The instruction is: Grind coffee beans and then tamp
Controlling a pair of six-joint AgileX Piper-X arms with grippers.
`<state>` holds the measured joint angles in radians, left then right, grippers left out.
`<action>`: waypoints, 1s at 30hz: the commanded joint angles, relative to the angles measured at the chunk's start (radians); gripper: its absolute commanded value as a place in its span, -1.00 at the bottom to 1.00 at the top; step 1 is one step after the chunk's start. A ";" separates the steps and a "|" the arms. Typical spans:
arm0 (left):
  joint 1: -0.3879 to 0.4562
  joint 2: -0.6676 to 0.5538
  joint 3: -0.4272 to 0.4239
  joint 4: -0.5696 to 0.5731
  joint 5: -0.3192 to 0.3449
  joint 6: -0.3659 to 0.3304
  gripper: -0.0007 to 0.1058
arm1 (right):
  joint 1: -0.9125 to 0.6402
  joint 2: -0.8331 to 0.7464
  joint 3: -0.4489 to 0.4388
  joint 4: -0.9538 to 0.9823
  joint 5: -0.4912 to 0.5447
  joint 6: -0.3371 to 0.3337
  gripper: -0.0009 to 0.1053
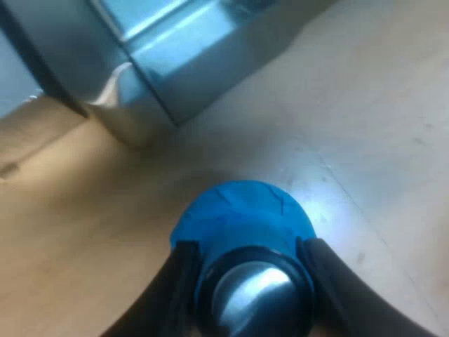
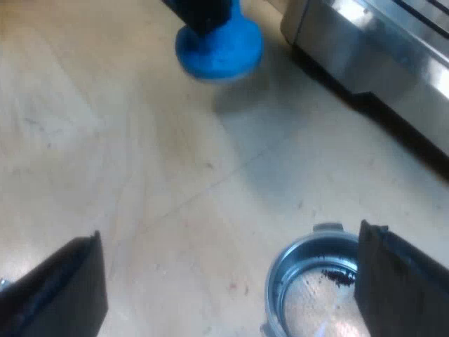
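Note:
My left gripper is shut on the blue tamper, one black finger on each side of its neck above the round blue base. From the right wrist the same tamper hangs a little above the wooden table with its shadow beneath it, the left gripper on top of it, close to the machine's base. My right gripper stands open, its fingers wide apart. The metal holder's basket rests on the table between them, close to one finger, with a few dark grounds inside. Its handle is hidden.
The espresso machine's steel body rises just beyond the tamper, and its lower front edge runs along the table past the holder. Bare light wooden tabletop lies between the tamper and the holder.

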<state>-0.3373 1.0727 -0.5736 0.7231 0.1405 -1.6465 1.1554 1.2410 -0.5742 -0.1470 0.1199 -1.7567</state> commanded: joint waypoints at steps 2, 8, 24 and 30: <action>-0.002 -0.009 0.024 -0.055 -0.018 -0.016 -0.98 | -0.029 0.009 -0.019 -0.025 -0.056 -0.013 0.40; -0.002 0.046 0.029 -0.078 -0.018 -0.016 -0.98 | -0.039 0.008 -0.019 -0.032 -0.106 -0.022 0.40; -0.002 0.125 0.029 -0.075 -0.013 -0.004 -0.09 | -0.039 0.008 -0.019 -0.032 -0.120 -0.028 0.40; -0.002 0.116 0.029 -0.038 -0.006 -0.004 0.60 | -0.039 0.008 -0.019 -0.029 -0.120 -0.028 0.40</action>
<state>-0.3373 1.1936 -0.5429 0.6682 0.1397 -1.6465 1.1205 1.2476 -0.5829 -0.1692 0.0064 -1.7676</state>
